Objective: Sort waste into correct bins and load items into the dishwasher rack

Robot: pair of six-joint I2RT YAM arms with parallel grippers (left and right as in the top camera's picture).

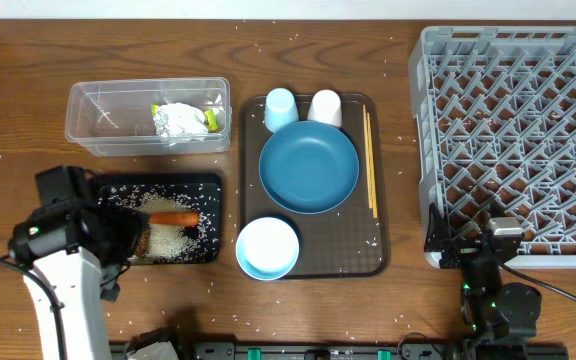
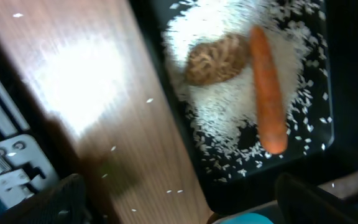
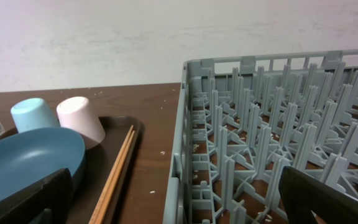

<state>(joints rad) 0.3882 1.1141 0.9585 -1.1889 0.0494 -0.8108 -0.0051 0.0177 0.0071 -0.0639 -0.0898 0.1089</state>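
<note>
Chopsticks (image 1: 370, 160) lie front-to-back along the right edge of the serving tray (image 1: 353, 255), ahead-left of the nearer right gripper (image 1: 473, 240), gaping wide, empty

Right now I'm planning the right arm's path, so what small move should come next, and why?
Probably reach the open right gripper left toward the chopsticks: they lie nearest it on the brown tray, the rack holds no dishes, and the wrapper already sits in the clear tub, the carrot in the black tray.
</note>
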